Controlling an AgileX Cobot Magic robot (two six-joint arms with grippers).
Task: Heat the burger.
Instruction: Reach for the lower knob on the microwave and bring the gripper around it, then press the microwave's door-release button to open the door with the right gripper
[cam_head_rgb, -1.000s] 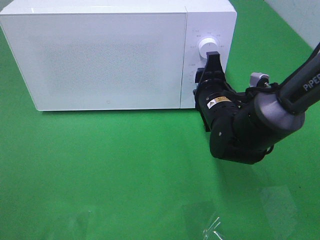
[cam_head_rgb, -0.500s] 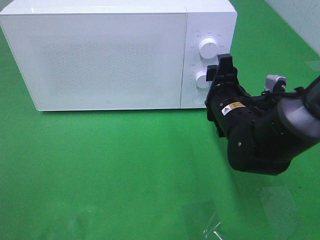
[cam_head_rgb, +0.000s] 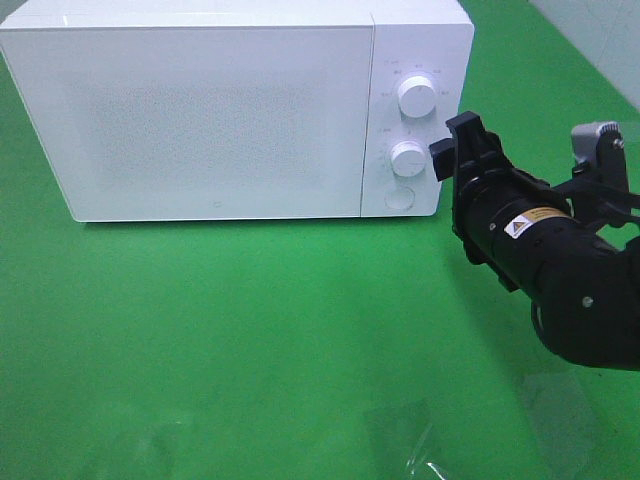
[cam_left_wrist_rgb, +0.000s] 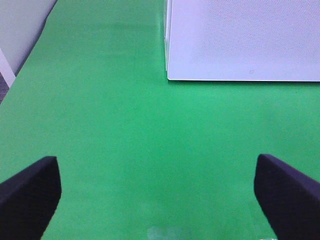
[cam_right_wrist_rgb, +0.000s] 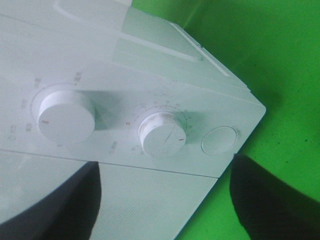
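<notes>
Though right gripper (cam_head_rgb: 450, 142) hangs spread, empty, just off nearer round white dial (cam_head_rgb: 407, 158) on white boxy microwave (cam_head_rgb: 200, 110), burger's unseen, prob. inside; a stray swing could nudge that dial, altering heat time. Left gripper (cam_left_wrist_rgb: 157, 192) spread too.

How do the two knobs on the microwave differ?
The upper knob carries a short red mark; the lower knob has a thin line. The lower knob sits next to the round button; the upper knob sits farther from it. Both are white and round.
</notes>
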